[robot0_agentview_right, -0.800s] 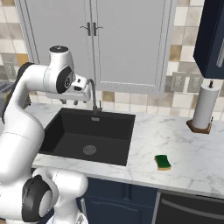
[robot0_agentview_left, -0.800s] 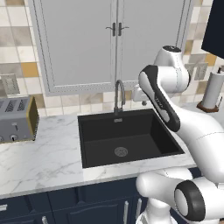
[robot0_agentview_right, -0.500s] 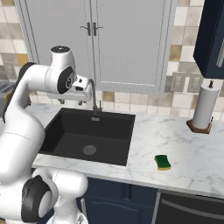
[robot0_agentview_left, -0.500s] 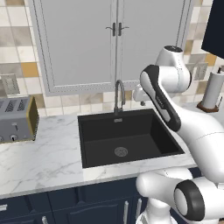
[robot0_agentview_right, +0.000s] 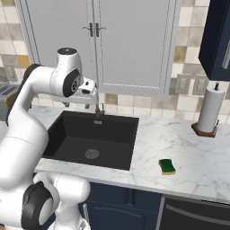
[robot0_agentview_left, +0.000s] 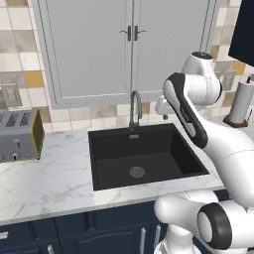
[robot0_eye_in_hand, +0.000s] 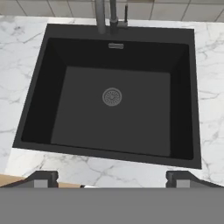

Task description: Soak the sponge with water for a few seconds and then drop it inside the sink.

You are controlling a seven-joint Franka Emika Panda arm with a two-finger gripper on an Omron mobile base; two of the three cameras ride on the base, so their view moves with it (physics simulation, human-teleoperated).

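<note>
None of the task looks done yet, as far as we can judge. Nearest us, the sponge (robot0_agentview_right: 168, 166) lies flat on the marble counter (robot0_agentview_right: 188, 148), well to the right of the sink (robot0_agentview_right: 60, 143) and untouched. Our gripper (robot0_eye_in_hand: 112, 177) hangs high over the basin, with the hand near the faucet (robot0_agentview_left: 135, 106); its two fingertips (robot0_eye_in_hand: 43, 177) stand far apart with nothing between them. The sink itself looks dry and bare down to the drain (robot0_eye_in_hand: 112, 97), and we see no stream falling from the spout. Everything is still ahead: we must reach across and lift the sponge, get water running, hold the sponge under it for a few seconds, and then let it drop into the basin.
</note>
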